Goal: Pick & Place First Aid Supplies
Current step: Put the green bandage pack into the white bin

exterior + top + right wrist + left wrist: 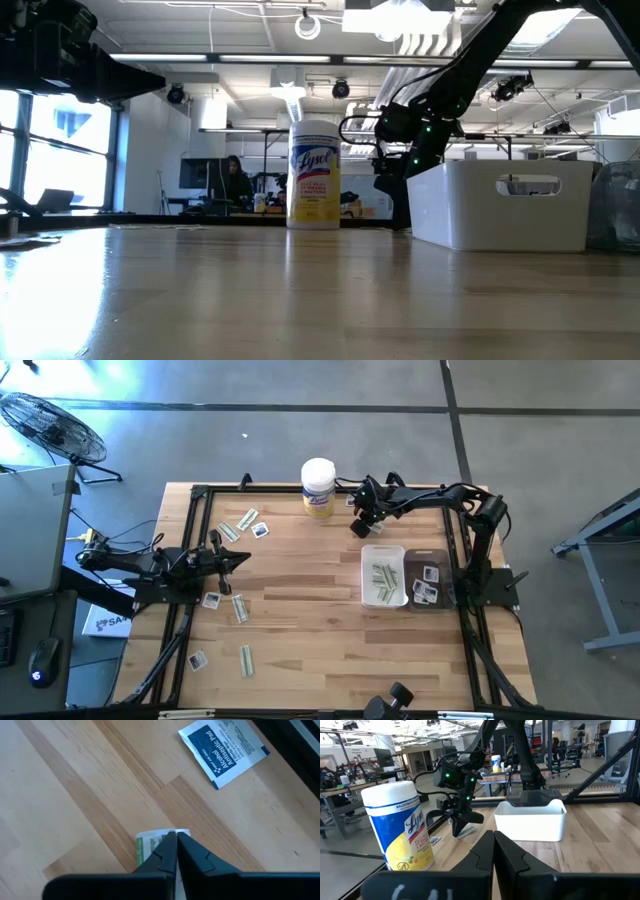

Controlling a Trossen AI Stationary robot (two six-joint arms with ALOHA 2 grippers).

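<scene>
Right gripper [176, 851] was found pressed down to the tabletop at the far edge, near the white canister [318, 486], with its two dark fingers [165, 855] brought together on the end of a narrow green-white strip packet [147, 847]. Whether the strip was firmly pinched or only touched at its edge could not be told for certain, but a grasp was judged to be in hand. A white antiseptic pad packet [222, 747] with a blue panel was seen lying flat just beyond the strip, apart from it and untouched.

The step was judged to be the pick of one more supply. In the high view, a white bin [383, 575] already held several green-white strips, and a darker tray [428, 582] beside it held small white squares; further packets [240, 610] were still scattered on the left half of the table [300, 630].

Left gripper [493, 851] was held shut and empty over the left side of the table, waiting.

The next move was judged to call for a straight lift clear of the wood, a check that the thin strip had come up, then a carry to the white bin.
</scene>
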